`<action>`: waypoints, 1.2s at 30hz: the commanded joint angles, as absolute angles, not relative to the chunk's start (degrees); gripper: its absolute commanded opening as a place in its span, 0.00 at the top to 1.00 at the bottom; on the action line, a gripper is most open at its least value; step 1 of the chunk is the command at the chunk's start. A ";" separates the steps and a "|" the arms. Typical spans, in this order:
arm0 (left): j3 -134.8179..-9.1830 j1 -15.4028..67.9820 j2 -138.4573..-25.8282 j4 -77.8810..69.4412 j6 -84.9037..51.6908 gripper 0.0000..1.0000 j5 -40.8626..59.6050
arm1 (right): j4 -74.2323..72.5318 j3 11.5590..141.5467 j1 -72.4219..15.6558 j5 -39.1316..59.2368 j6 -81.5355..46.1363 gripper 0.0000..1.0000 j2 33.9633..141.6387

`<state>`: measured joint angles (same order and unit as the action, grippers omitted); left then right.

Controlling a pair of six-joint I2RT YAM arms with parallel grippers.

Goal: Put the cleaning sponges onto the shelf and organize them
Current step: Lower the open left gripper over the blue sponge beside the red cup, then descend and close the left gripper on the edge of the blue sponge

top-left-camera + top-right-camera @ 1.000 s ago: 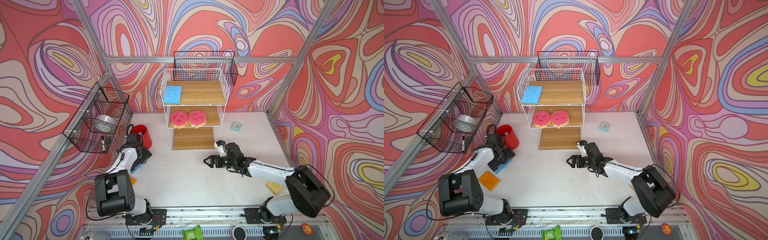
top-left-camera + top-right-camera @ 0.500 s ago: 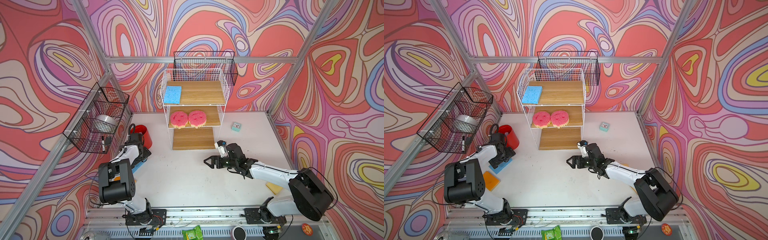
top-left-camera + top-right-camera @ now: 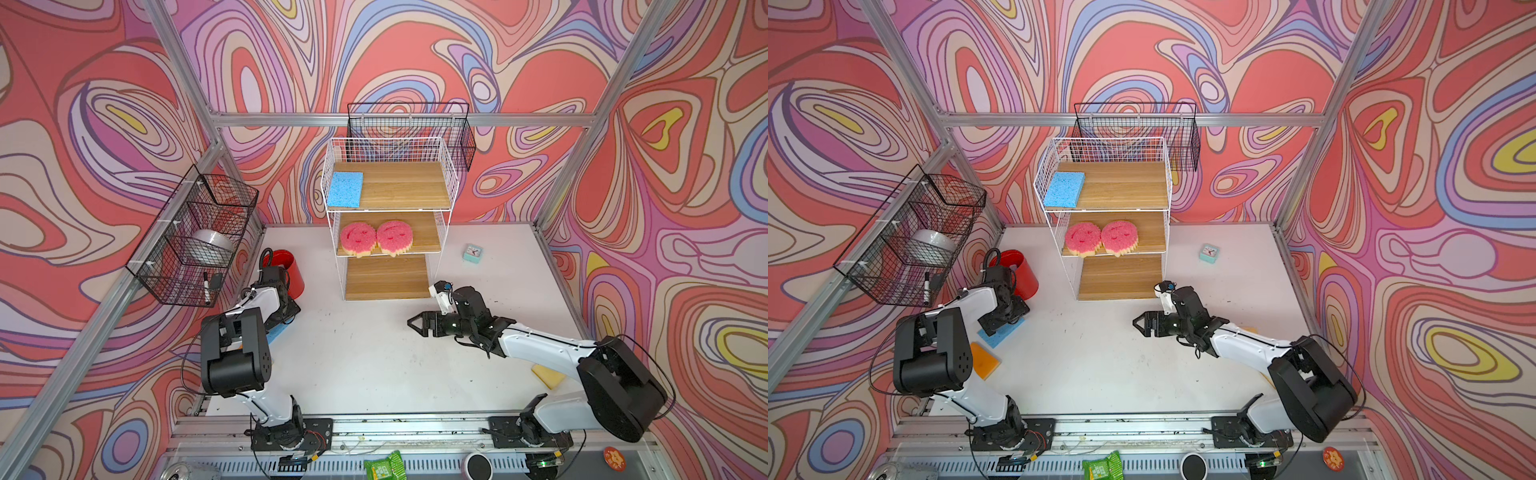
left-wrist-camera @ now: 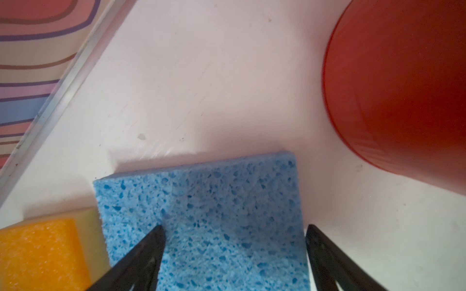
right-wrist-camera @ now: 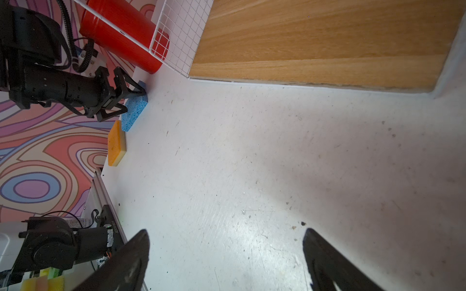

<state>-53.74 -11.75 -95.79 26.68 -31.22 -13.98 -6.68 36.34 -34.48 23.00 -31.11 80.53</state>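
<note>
Left fingers [image 4: 148, 252] wide over blue sponge [image 4: 214, 201] by red cup [image 4: 403, 88]; right fingers [image 5: 136, 252] wide, empty, above tabletop [image 5: 252, 163].

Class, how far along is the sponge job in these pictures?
Done: one blue sponge lies on the top board of the shelf, and two pink smiley sponges sit on the middle board. In hand: the left tool is open over a second blue sponge, not gripping it. Left: that sponge, the orange sponge beside it and a yellow sponge by the right arm. The right tool is open and empty.
</note>
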 commanded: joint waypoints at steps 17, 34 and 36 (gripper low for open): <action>-55.89 -9.95 -96.60 27.66 -27.60 0.34 -13.18 | -6.12 35.68 -34.64 22.17 -30.72 0.02 79.64; -50.79 -2.02 -84.57 32.49 -29.08 0.34 -10.35 | -3.47 36.38 -34.67 19.71 -29.27 0.02 77.87; -50.45 -2.02 -83.34 33.37 -29.08 0.30 -11.01 | -3.64 36.41 -34.63 19.76 -29.21 0.02 78.15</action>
<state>-51.55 -1.87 -85.43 30.00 -28.47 -10.79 -4.64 36.34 -34.48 20.71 -30.20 78.70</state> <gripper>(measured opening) 0.672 0.983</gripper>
